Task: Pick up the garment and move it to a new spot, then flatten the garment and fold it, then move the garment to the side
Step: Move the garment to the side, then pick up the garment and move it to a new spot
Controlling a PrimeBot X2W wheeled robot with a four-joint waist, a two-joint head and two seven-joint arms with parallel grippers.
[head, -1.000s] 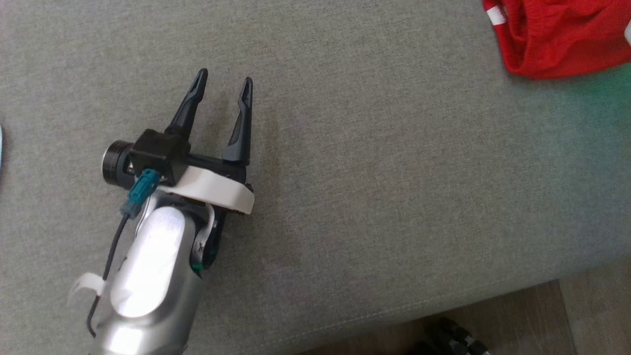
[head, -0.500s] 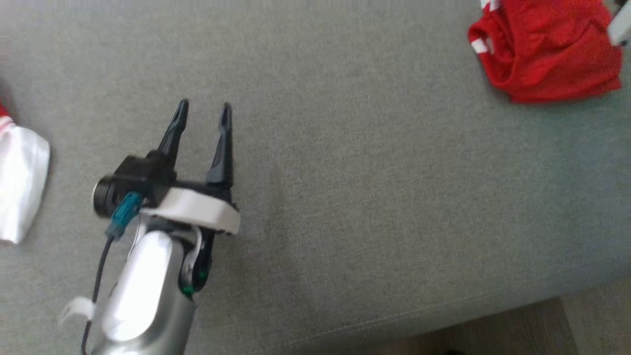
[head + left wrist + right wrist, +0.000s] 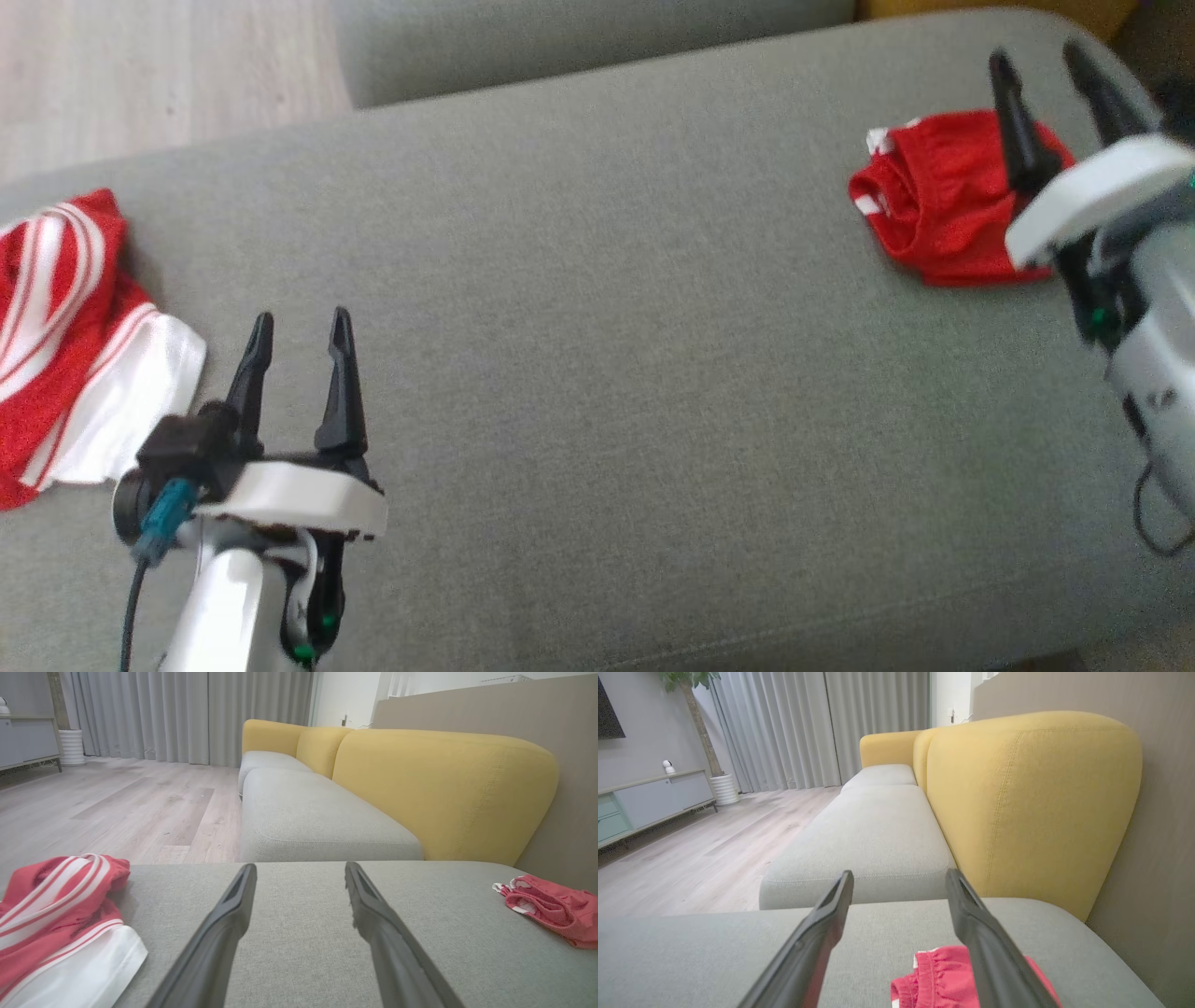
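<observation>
In left wrist view, striped garment (image 3: pixel 56 914) near pincer (image 3: pixel 300 867)

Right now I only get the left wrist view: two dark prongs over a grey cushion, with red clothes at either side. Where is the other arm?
Observer: The right gripper hangs at the cushion's right end, just over the small red garment.
Operator: Is it holding that?
Observer: No. Its jaws stand open with nothing between them, and the garment lies on the grey cushion.
Operator: What is the red thing?
Observer: The right wrist view shows a gathered elastic waistband along its edge.
</observation>
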